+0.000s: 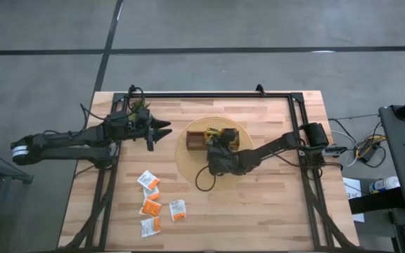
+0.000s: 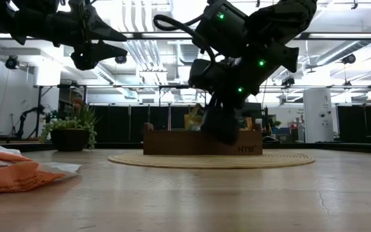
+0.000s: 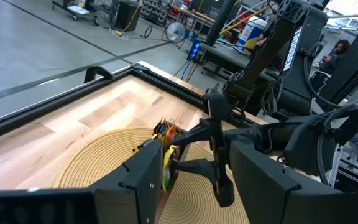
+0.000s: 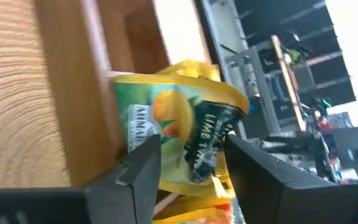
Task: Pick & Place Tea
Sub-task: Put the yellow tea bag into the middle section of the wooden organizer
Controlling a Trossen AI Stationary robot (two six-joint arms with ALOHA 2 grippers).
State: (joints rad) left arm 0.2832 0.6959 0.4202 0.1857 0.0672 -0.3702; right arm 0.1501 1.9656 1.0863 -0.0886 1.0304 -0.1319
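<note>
Your two arms are matte black and built of blocky segments. The left arm (image 1: 69, 140) wears a white band near its base. The right arm (image 1: 273, 149) trails a looping black cable, shows small green lights and carries white lettering along one link.

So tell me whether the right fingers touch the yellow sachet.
Cannot tell: in the right wrist view the fingers flank the yellow-and-green tea sachet, contact unclear.

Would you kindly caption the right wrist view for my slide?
Right tool open around a yellow tea sachet standing in the wooden tray.
</note>
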